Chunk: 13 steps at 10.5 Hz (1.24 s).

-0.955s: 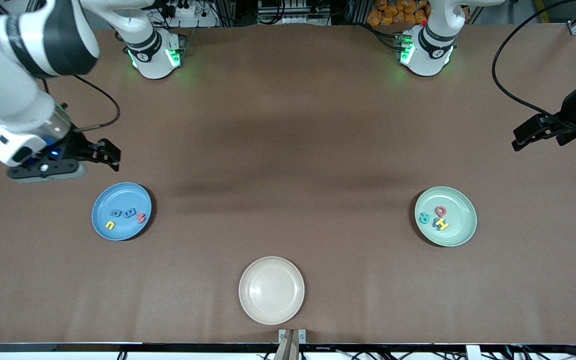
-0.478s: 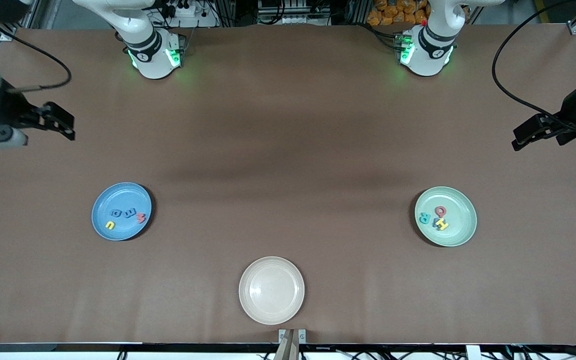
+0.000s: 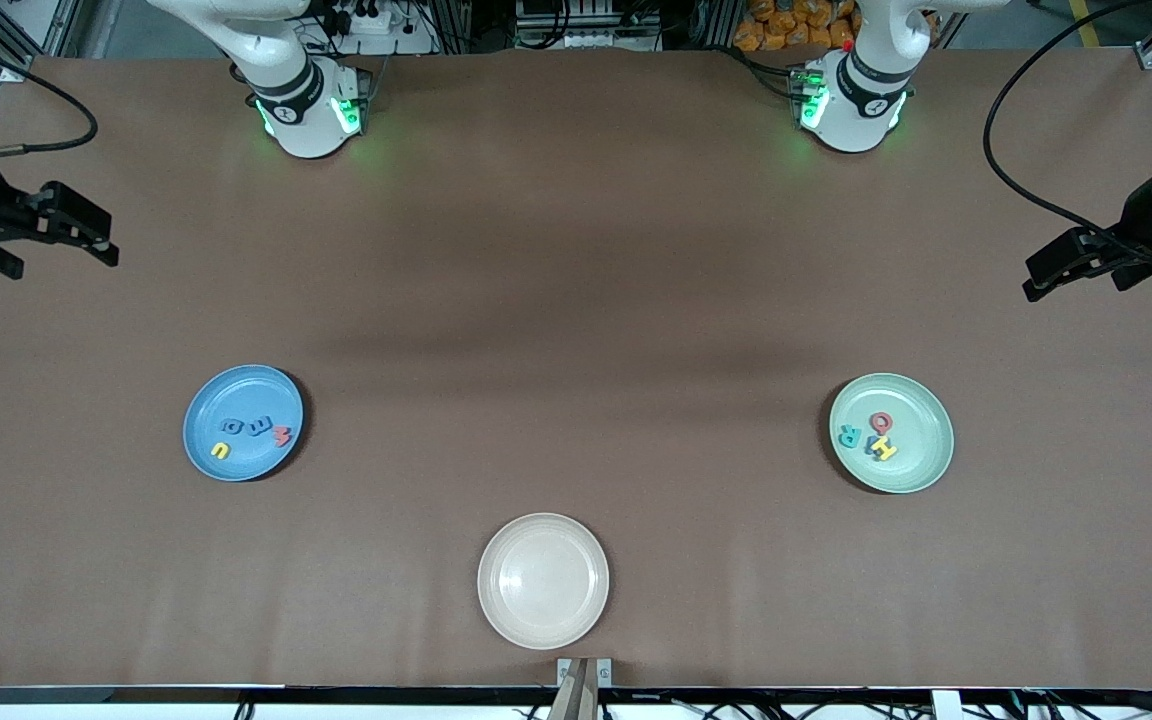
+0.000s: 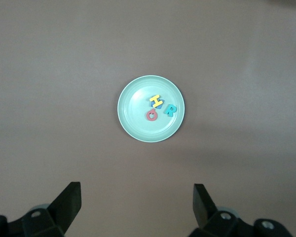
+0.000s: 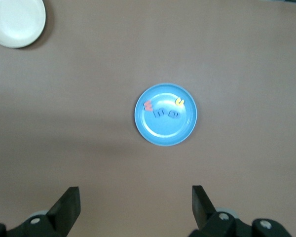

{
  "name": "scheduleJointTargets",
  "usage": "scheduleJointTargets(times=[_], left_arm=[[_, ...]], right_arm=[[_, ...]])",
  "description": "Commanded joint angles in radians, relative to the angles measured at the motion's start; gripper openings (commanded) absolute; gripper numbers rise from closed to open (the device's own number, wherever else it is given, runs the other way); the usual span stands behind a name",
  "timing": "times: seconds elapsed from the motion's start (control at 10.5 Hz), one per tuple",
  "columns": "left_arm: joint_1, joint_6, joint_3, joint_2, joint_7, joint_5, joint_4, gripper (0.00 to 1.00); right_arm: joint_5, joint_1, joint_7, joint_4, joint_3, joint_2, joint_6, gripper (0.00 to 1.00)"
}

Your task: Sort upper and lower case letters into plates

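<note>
The sorting looks finished: four letters (image 3: 252, 432) lie in the blue plate (image 3: 206, 415) and four (image 3: 871, 436) in the green plate (image 3: 921, 410). The cream plate (image 3: 543, 581) sits bare. The left gripper (image 3: 1056, 268) and right gripper (image 3: 66, 230) hang with jaws apart (nothing held) over the table's ends.

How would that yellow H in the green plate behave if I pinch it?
The yellow H looks thin, flat and small, so probably light and hard to get under. It overlaps a blue letter, which may drag along. Its matte look suggests decent grip; the green plate may slide.
</note>
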Motion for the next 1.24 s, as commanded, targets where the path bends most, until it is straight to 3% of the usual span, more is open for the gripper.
scheduleJointTargets(times=[0.0, 1.15], left_arm=[[0.003, -0.016, -0.004, -0.009, 0.011, -0.023, 0.001, 1.0], [-0.007, -0.104, -0.05, -0.053, 0.012, -0.018, 0.013, 1.0]], right_arm=[[0.012, -0.026, 0.027, 0.01, 0.009, -0.002, 0.024, 1.0], [0.015, -0.026, 0.061, 0.01, 0.011, 0.0, 0.002, 1.0]])
